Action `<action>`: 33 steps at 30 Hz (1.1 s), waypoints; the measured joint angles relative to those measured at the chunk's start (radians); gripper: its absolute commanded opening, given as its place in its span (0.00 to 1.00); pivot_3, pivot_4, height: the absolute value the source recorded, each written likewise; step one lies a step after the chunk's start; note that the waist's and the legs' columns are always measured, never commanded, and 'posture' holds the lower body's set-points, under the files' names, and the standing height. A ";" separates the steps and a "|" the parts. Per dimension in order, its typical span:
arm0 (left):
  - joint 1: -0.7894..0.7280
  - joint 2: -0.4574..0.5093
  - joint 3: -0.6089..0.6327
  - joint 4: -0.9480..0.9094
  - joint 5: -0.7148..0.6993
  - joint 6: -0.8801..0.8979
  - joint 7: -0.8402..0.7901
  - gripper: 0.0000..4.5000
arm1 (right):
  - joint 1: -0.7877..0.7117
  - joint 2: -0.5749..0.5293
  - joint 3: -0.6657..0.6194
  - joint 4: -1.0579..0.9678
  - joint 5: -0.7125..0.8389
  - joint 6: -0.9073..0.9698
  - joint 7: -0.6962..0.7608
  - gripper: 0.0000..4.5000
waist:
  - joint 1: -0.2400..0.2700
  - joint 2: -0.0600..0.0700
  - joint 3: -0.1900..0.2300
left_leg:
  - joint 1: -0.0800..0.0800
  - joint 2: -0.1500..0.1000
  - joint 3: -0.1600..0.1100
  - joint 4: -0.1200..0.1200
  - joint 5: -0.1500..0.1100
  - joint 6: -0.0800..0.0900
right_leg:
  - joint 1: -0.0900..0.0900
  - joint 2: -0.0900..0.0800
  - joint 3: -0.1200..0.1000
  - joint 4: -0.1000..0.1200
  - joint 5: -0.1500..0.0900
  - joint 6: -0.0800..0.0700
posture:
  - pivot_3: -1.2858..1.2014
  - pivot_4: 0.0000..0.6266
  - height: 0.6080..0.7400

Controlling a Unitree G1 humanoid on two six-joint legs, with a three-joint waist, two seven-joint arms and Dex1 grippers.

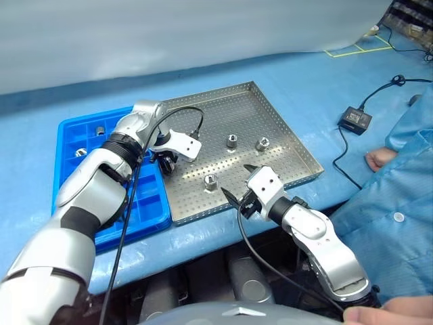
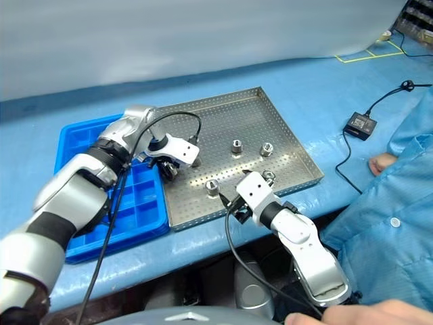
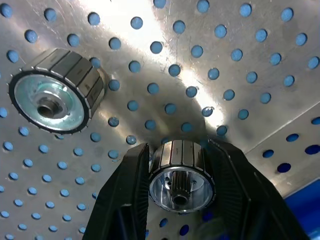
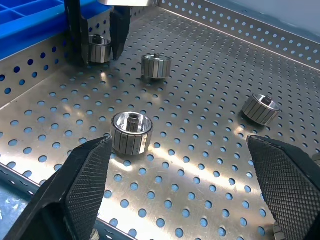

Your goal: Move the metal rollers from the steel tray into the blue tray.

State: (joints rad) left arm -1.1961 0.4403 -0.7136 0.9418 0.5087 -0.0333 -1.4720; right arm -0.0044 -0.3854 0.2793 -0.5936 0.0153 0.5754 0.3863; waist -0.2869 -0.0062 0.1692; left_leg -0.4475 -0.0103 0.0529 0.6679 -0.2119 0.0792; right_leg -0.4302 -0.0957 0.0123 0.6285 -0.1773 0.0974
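Blue cloth covers the table (image 1: 284, 74), the largest surface we see; it carries both trays side by side. On it, the steel tray (image 1: 284, 128) lies toward the robot's right, its perforated floor holding the metal rollers that remain to be moved. Touching its left rim sits the blue tray (image 1: 71, 132), smaller and divided into square compartments; we make out small pale things in two far cells but cannot tell what they are. We judge that setting the trays edge to edge keeps each transfer short.

Next in size come the arms. The left claw (image 1: 167, 161) points straight down at the steel tray's left rim, a posture that suits a top grasp on an upright cylinder. In the left wrist view its two fingers (image 3: 122, 195) flank one roller (image 3: 181, 176) and sit against its ribbed sides, so we read it as pinching that roller, which appears to rest on the tray floor, not yet lifted. The right claw (image 4: 175, 185) waits spread wide, low over the tray's near edge, holding nothing and facing a second roller (image 4: 131, 132).

Smallest are the loose rollers: one (image 1: 210, 181) near the front, two (image 1: 231, 141) (image 1: 262, 143) mid-tray, one beside each claw. A person's blue sleeve (image 1: 399, 196) borders the table's right side.
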 measured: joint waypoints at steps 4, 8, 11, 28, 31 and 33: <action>-0.002 -0.019 0.076 0.000 -0.044 0.053 0.018 0.35 | -0.010 0.006 0.000 0.004 -0.001 -0.001 0.001 1.00 | 0.003 0.000 0.000 | 0.000 0.000 0.000 0.000 0.000 0.000 | 0.000 0.000 0.000 0.000 0.000 0.001 | 0.37 0.24 1.00; -0.025 -0.048 0.191 -0.004 -0.132 0.150 0.053 0.35 | -0.017 0.015 0.008 0.024 0.000 -0.001 0.008 1.00 | 0.003 0.000 0.000 | 0.000 0.000 0.000 0.001 0.000 0.000 | 0.000 0.000 0.000 0.000 0.000 0.003 | 0.38 0.24 1.00; -0.030 -0.027 0.261 -0.070 -0.189 0.215 0.048 0.35 | -0.028 0.019 0.013 0.049 0.003 -0.001 0.016 1.00 | 0.001 0.000 0.000 | 0.000 0.000 0.000 0.000 0.000 0.000 | 0.000 0.000 0.001 0.000 0.001 0.004 | 0.39 0.24 1.00; 0.701 0.193 0.759 -1.132 -0.350 0.824 0.440 0.35 | -0.147 0.014 -0.003 0.126 0.111 0.034 0.144 1.00 | 0.142 0.002 0.000 | 0.004 0.001 0.000 0.006 0.001 -0.002 | -0.001 0.000 0.001 0.013 0.000 -0.007 | 0.49 0.24 1.00; 0.774 0.150 0.853 -1.267 -0.355 0.933 0.572 0.35 | -0.172 0.009 0.003 0.143 0.115 0.046 0.163 1.00 | 0.197 0.002 0.000 | 0.005 0.001 -0.002 0.009 0.001 -0.004 | -0.001 0.000 -0.002 0.014 -0.003 -0.011 | 0.51 0.24 1.00; 0.818 0.119 0.903 -1.330 -0.363 0.982 0.649 0.35 | -0.184 0.004 0.008 0.150 0.120 0.047 0.177 1.00 | 0.226 0.002 0.000 | 0.008 0.001 -0.002 0.010 -0.001 -0.009 | 0.002 0.000 -0.003 0.014 -0.003 -0.011 | 0.52 0.24 1.00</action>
State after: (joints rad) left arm -0.3782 0.5591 0.1899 -0.3881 0.1460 0.9486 -0.8234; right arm -0.1880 -0.3813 0.2872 -0.4436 0.1350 0.6228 0.5631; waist -0.0607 -0.0047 0.1690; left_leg -0.4392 -0.0091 0.0510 0.6782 -0.2131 0.0706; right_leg -0.4285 -0.0956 0.0096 0.6422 -0.1800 0.0861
